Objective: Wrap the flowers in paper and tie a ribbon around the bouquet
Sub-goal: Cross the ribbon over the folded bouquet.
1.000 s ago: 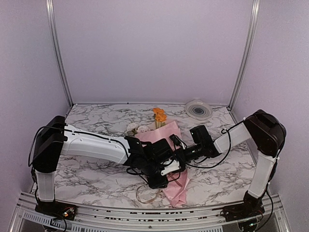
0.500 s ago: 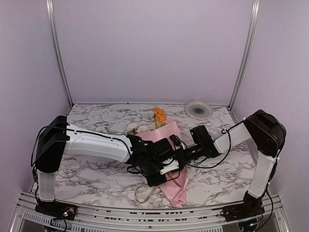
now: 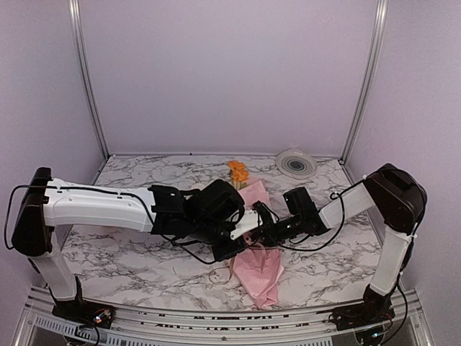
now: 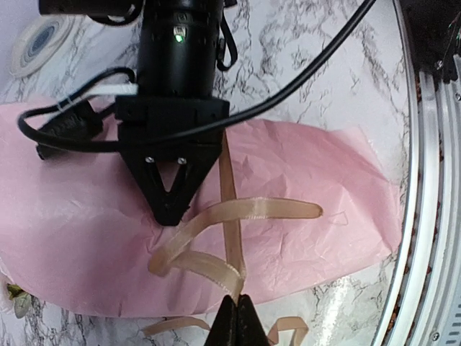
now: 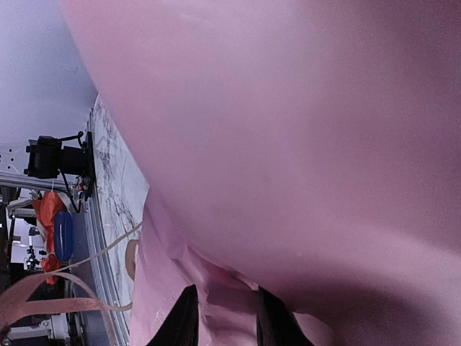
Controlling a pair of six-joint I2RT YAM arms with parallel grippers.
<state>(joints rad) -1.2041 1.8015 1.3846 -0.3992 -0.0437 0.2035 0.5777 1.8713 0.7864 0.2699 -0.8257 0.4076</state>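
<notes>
Bouquet [image 3: 258, 268] lies mid-table [image 3: 130, 259] seen from above, orange bloom [image 3: 238, 171] at its far end, narrow end near. From the left wrist, the left gripper [image 4: 234, 321], pressed together, pinches the ribbon [image 4: 232, 216], which loops over the paper [image 4: 310, 180]; the right gripper [image 4: 171, 210] nips that paper. From the right wrist, paper fills the view, a fold caught between the fingers [image 5: 184, 317].

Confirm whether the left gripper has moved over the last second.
Yes. The left gripper, shut on the ribbon, has lifted higher above the table.
</notes>
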